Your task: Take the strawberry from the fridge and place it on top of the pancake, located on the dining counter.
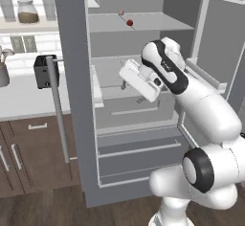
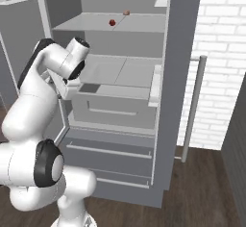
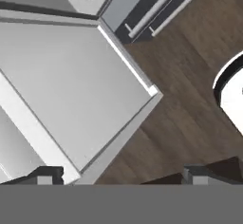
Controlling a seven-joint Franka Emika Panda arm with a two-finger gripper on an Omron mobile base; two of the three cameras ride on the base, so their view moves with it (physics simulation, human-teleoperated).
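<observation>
Right now the fridge is standing with both doors swung wide, and the robot is reaching into the middle of it. Going from left to right in the left base view, the open door with its long silver handle is coming first, then the pale shelves, then the white arm. The strawberry is sitting on the upper shelf, a tiny red ball, with a small tan lump sitting just behind it, near but apart. The gripper is hanging lower down, in front of the shelf below, and it is pointing downward. So the berry is lying up above the hand and a bit deeper inside the fridge. In the right base view the strawberry is showing up high and to the right of the arm's elbow, and the tan lump is lying farther right again. In the hand view the two dark fingertips are standing far apart at the bottom, with nothing between them, so the hand is wide and holding nothing. That view is looking down at the inner face of an open fridge door and the brown floor, not at the berry. The next move is probably calling for the hand to lift and tip up toward the upper shelf. The berry is round, so it has no long side to line up with.
</observation>
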